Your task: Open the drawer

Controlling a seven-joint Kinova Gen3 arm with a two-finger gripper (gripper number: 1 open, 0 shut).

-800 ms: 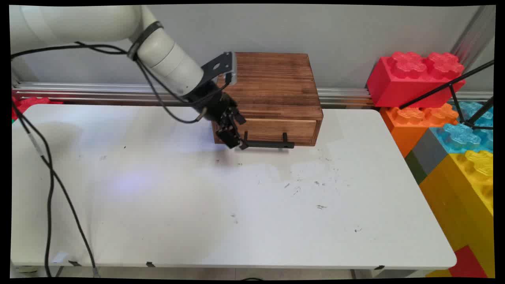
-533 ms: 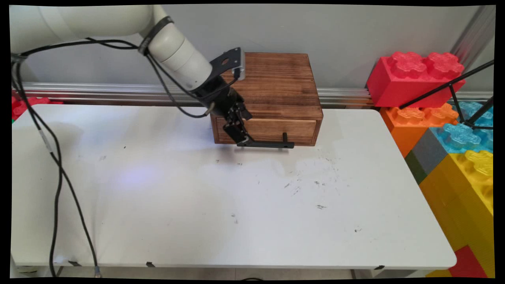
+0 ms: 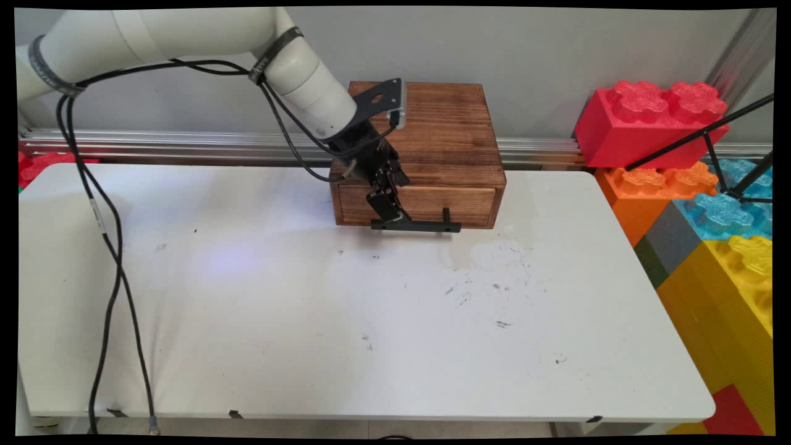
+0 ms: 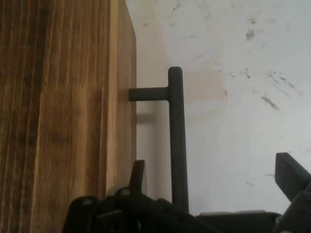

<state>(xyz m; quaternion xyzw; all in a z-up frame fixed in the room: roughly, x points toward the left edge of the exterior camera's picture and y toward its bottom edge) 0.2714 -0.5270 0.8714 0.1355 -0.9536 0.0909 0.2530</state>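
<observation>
A dark wooden box (image 3: 432,130) stands at the table's back, its drawer front (image 3: 463,204) flush with the box and carrying a black bar handle (image 3: 426,227). My gripper (image 3: 391,213) points down at the left part of that handle. In the hand view the gripper (image 4: 214,172) is open and straddles the handle bar (image 4: 177,136). One finger (image 4: 139,174) sits between the wooden front (image 4: 58,116) and the bar. The other finger (image 4: 290,172) stands well out over the white table. Neither finger visibly presses the bar.
Large toy bricks are stacked at the table's right side: red (image 3: 649,120), orange (image 3: 642,185), blue (image 3: 723,213) and yellow (image 3: 729,296). A black tripod leg (image 3: 698,139) crosses them. Black cables (image 3: 108,259) hang over the table's left part. A metal rail (image 3: 173,143) runs along the back edge.
The arm has swung right along the drawer front, carrying the gripper from the box's left corner to the left part of the handle. The box has not moved.
</observation>
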